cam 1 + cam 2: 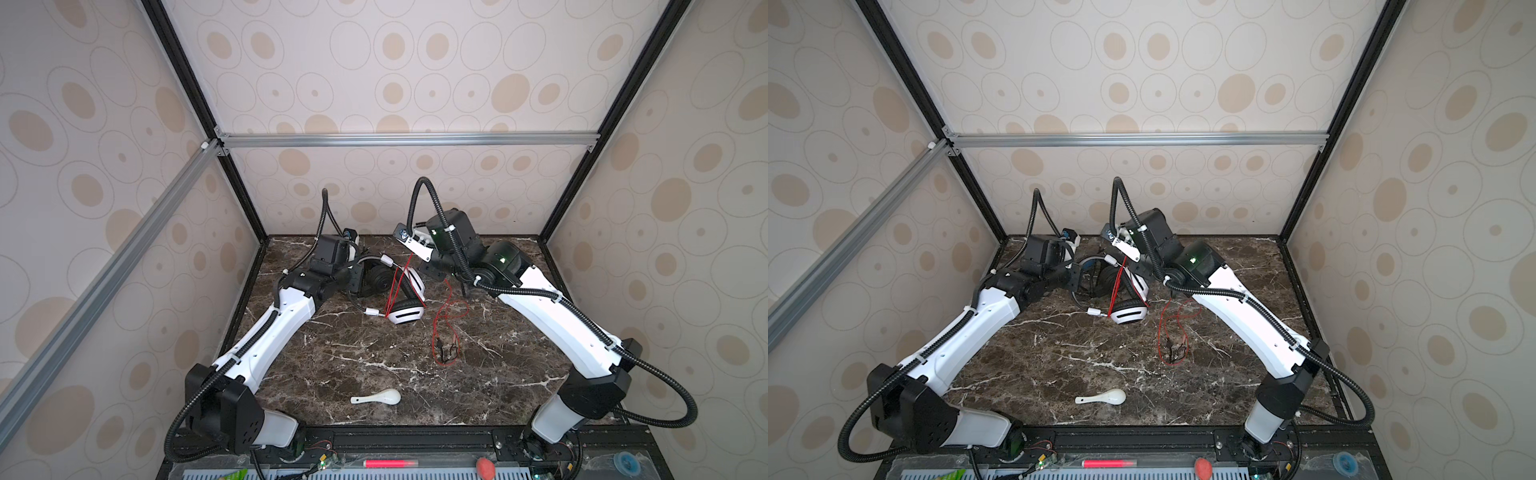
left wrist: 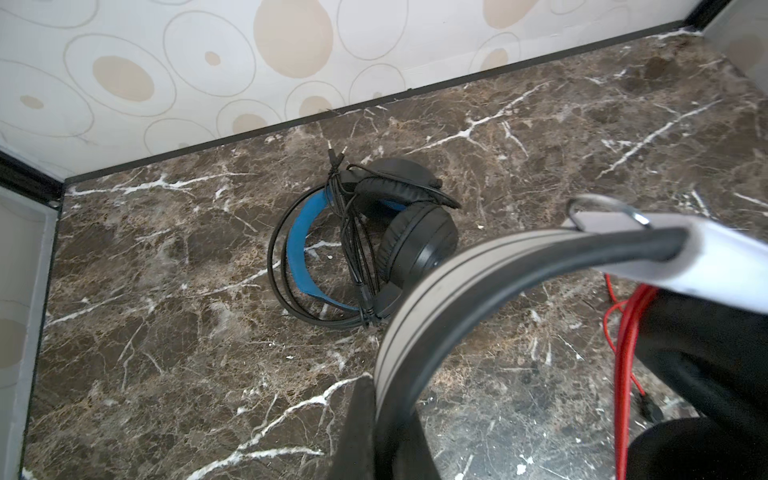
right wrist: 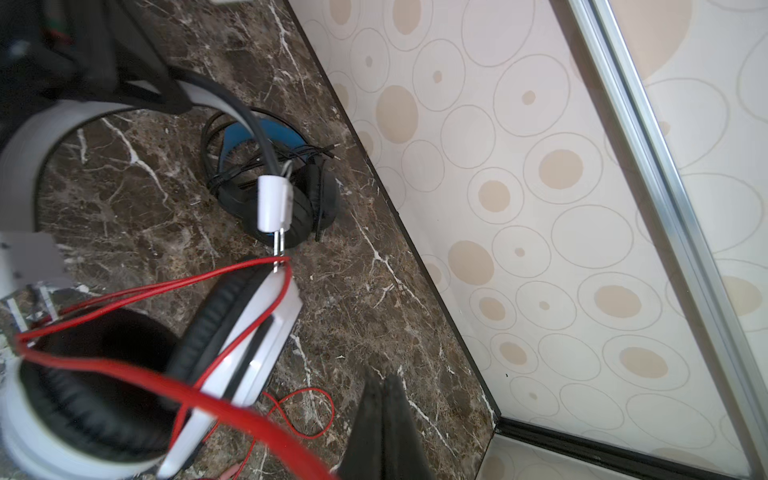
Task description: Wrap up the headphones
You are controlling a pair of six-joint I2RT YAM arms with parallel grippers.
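judging this as a little past halfway. seeing the black headset [image 2: 415, 245] lying at the far edge of the table [image 1: 374, 357], close to the back wall, with its thin cord already bundled across the blue band. working now on the white headset [image 1: 405, 311], sitting left of centre toward the far side, just nearer than the black one. clamping its headband with the left gripper [image 2: 376, 399], holding it tilted. pinching shut with the right gripper [image 3: 384, 395], apparently gripping the red cord [image 3: 187, 395] and drawing a few taut strands across between the black-padded cups. leaving a long loose tangle of that cord lying to the right on the table, needing more turns. looking glossy and rigid on the white shell, thin and snag-prone along the cord.
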